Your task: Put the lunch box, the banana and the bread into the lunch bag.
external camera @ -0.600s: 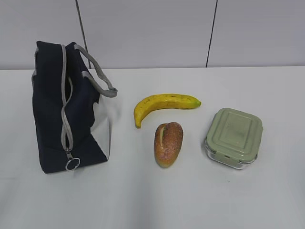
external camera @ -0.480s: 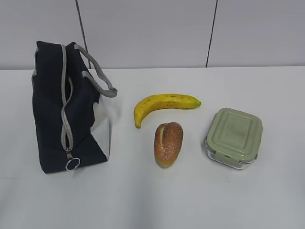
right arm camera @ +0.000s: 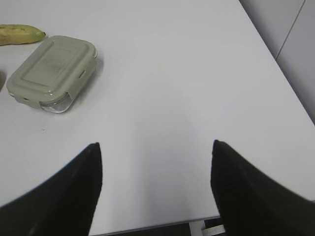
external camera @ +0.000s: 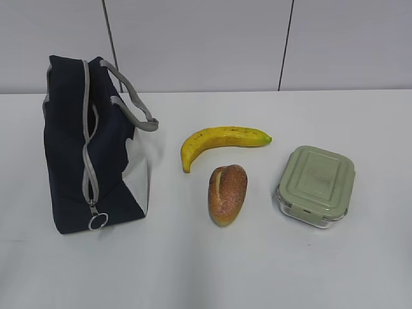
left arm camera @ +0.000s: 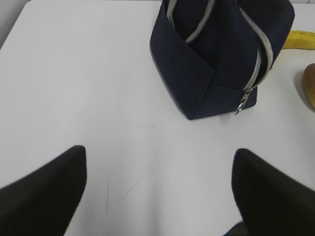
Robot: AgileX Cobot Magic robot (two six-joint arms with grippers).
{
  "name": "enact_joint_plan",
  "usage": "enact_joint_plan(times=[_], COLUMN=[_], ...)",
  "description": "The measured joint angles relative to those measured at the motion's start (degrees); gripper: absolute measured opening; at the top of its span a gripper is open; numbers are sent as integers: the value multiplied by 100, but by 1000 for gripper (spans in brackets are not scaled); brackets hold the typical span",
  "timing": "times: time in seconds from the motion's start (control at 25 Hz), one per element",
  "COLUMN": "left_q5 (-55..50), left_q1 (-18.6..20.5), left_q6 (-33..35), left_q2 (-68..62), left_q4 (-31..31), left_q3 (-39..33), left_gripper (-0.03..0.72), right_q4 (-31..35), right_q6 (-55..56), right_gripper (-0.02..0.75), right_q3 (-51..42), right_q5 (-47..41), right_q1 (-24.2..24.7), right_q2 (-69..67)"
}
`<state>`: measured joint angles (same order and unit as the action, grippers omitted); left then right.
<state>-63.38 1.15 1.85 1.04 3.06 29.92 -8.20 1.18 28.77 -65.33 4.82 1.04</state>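
Observation:
The navy lunch bag [external camera: 90,148] stands at the table's left with its grey zipper open down the front; the left wrist view shows the bag [left arm camera: 216,54] ahead and to the right. The yellow banana [external camera: 222,141] lies mid-table, the golden-brown bread [external camera: 227,193] just in front of it. To the right rests the lunch box [external camera: 317,185] with its sage-green lid on. My left gripper [left arm camera: 160,155] hangs open over bare table short of the bag. My right gripper [right arm camera: 156,147] is open above the near table edge, with the lunch box [right arm camera: 51,71] far ahead to its left. Neither arm shows in the exterior view.
The white table [external camera: 257,270] ends at a grey panelled wall [external camera: 206,45] behind. In the right wrist view the table's right edge [right arm camera: 275,73] and near edge run close by. The banana's tip [right arm camera: 19,33] and a sliver of bread [left arm camera: 310,86] show at the frames' edges.

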Motion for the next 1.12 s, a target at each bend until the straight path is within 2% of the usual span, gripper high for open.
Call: enact_joint_plan(times=[0.24, 0.48, 0.8, 1.12], left_q5=[-45, 123, 450, 560], left_q1=[0, 0, 0, 0], left_q6=[0, 0, 0, 0], left_q2=[-167, -1159, -3041, -5109], left_q4=[59, 138, 914, 1686], left_q3=[98, 818, 1799, 2884], left_gripper=[591, 591, 519, 511], right_q4=[0, 0, 0, 0], right_q6=[0, 0, 0, 0], right_gripper=[510, 510, 510, 510], right_q3=[0, 0, 0, 0], right_q5=[0, 0, 0, 0], right_q1=[0, 0, 0, 0], right_q2=[0, 0, 0, 0])
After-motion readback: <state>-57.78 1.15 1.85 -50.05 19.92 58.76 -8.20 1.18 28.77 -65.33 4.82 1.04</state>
